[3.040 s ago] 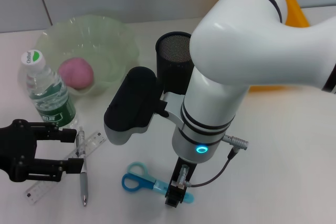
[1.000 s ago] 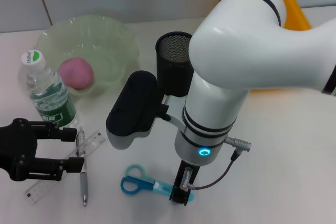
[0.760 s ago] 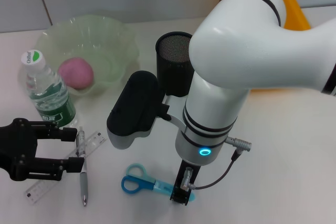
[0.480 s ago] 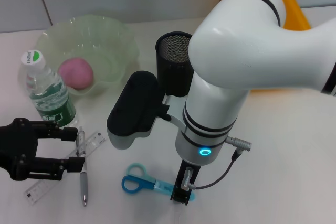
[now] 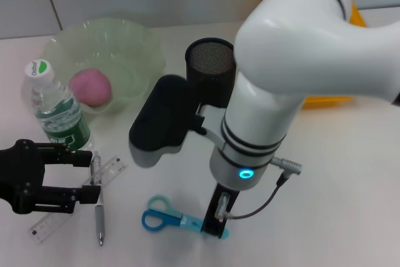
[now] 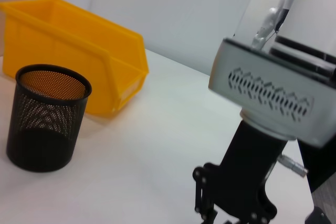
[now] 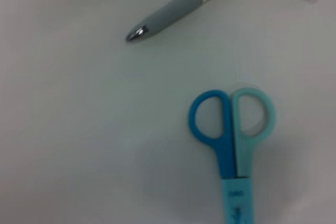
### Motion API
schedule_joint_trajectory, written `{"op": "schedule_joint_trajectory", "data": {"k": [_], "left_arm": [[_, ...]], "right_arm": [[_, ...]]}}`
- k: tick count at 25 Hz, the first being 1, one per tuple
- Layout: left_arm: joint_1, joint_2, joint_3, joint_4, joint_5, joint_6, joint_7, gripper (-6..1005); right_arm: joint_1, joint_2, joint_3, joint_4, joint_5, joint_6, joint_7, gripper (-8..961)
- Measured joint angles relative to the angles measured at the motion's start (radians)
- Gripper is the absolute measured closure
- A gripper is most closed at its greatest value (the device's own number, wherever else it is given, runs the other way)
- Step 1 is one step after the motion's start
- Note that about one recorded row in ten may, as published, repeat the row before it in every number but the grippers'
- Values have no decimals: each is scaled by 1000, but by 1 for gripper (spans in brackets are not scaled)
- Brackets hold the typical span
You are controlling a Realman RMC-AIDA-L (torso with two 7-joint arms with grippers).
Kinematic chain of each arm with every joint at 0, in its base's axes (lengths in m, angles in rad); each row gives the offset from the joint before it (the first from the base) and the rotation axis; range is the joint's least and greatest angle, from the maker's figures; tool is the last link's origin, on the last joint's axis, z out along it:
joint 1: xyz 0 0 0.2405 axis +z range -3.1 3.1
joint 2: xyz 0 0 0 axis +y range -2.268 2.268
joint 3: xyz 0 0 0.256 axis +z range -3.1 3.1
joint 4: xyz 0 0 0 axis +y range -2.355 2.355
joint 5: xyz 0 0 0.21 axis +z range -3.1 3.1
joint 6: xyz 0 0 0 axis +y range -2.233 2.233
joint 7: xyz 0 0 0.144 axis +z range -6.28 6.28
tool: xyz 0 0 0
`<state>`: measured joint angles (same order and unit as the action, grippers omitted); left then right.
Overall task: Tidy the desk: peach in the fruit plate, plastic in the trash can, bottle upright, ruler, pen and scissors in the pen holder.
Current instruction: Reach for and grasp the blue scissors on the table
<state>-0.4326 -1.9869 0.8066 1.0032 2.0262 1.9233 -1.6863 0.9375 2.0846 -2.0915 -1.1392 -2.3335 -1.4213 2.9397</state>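
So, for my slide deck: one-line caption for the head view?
Right hand down at the scissors; left hand by pen and ruler.

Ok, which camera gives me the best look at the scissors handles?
The right wrist view: both handle loops of the scissors show unobstructed from above. The head view shows them smaller, with the right gripper covering the blade end. The left wrist view shows no scissors.
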Motion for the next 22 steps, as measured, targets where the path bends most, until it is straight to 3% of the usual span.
{"op": "schedule_joint_trajectory", "data": {"k": [9, 17, 22], "left_arm": [[-3, 3, -12, 0, 2, -1, -4, 245], [-6, 5, -12, 0, 3, -1, -5, 245], [-6, 5, -12, 0, 3, -2, -5, 245]], "right_arm": [[-64, -1, 91, -80, -64, -44, -33, 812], [-54, 3, 91, -80, -30, -23, -52, 807], [-10, 6, 87, -17, 22, 8, -83, 793]]}}
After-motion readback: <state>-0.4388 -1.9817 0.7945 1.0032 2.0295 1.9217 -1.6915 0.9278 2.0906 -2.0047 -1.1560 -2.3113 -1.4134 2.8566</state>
